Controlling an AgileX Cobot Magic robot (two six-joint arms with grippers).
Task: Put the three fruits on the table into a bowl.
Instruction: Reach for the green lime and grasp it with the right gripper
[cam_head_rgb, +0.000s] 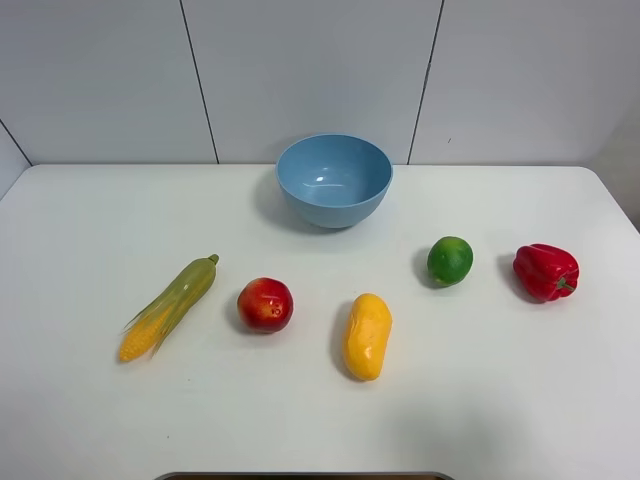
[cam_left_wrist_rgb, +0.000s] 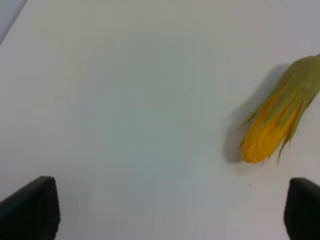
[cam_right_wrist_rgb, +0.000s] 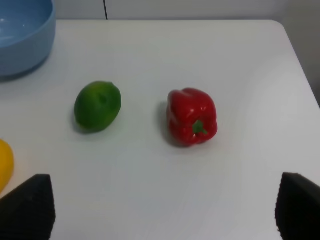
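Ahead, lime (cam_right_wrist_rgb: 98, 106) beyond right gripper (cam_right_wrist_rgb: 162, 206), spread wide, empty; left gripper (cam_left_wrist_rgb: 166, 208) likewise.

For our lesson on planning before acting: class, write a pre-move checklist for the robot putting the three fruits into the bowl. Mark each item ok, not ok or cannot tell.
1. Bowl upright and empty: ok.
2. Lime, mango, apple free on the table: ok.
3. Left gripper open, empty: ok.
4. Right gripper open, empty: ok.
5. Lime apart from bell pepper: ok.
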